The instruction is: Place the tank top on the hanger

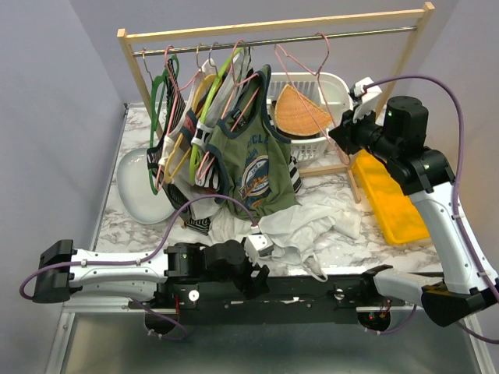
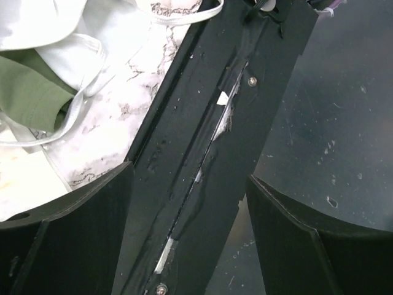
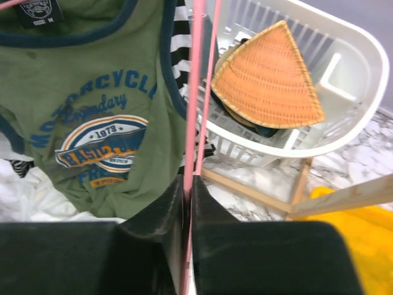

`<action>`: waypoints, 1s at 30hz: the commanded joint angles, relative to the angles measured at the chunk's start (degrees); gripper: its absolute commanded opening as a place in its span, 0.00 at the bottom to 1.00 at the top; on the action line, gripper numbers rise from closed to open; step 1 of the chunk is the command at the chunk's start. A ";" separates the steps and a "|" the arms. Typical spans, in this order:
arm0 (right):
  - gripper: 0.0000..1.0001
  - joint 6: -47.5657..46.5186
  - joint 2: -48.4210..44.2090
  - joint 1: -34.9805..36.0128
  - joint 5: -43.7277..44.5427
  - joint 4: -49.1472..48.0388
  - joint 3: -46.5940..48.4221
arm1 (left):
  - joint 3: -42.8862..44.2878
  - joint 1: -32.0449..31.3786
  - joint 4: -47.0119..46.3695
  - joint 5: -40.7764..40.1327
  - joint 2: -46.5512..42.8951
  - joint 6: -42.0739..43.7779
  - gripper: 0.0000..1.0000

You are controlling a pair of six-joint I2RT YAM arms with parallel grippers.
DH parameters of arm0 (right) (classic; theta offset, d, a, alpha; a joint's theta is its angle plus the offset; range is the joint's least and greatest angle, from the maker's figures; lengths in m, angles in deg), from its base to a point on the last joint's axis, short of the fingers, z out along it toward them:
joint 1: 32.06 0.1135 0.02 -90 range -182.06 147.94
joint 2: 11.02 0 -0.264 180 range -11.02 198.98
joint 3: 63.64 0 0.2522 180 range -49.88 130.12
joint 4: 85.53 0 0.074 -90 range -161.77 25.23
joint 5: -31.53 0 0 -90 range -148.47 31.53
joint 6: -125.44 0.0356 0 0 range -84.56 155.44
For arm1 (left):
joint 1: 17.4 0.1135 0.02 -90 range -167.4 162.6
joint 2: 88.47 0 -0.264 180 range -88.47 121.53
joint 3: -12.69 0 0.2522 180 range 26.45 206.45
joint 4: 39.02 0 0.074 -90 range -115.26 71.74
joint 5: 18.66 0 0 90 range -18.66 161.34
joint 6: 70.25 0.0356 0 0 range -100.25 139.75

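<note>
You are at the step of fetching the hanger (image 3: 195,92): your right claw (image 3: 188,184) is pinched narrow on its pink wire. The white tank top (image 1: 316,224) lies crumpled on the table (image 1: 331,187), near the arms. Next, I think, you must lift the hanger free carefully. Your left claw (image 2: 190,178) stands wide and holds nothing.

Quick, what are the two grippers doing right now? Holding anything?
Left gripper: open, holding nothing.
Right gripper: closed on the pink wire hanger.
</note>
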 commanded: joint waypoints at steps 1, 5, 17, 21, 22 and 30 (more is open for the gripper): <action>0.07 -3.20 -3.78 0.27 5.37 -2.42 -2.03 | 2.84 -1.25 0.58 -3.94 0.62 1.52 0.85; 0.00 -6.89 -5.01 0.27 8.72 -2.77 -1.78 | 3.37 -1.60 0.67 -4.29 0.18 1.52 0.85; 0.00 -17.27 -10.45 0.35 6.61 1.36 -1.67 | 5.13 -1.96 4.00 -6.31 -3.60 3.71 0.85; 0.00 -20.43 -15.46 -0.52 4.95 4.15 -5.46 | 6.18 -1.96 5.41 -7.19 -3.34 5.29 0.86; 0.01 -24.35 -16.60 -1.40 0.51 6.08 -5.81 | 6.36 -1.96 5.50 -7.11 -3.08 5.38 0.86; 0.00 -41.43 -34.27 -6.50 -11.05 24.08 -19.06 | 2.15 -2.48 -0.12 -9.83 -1.23 -1.90 0.80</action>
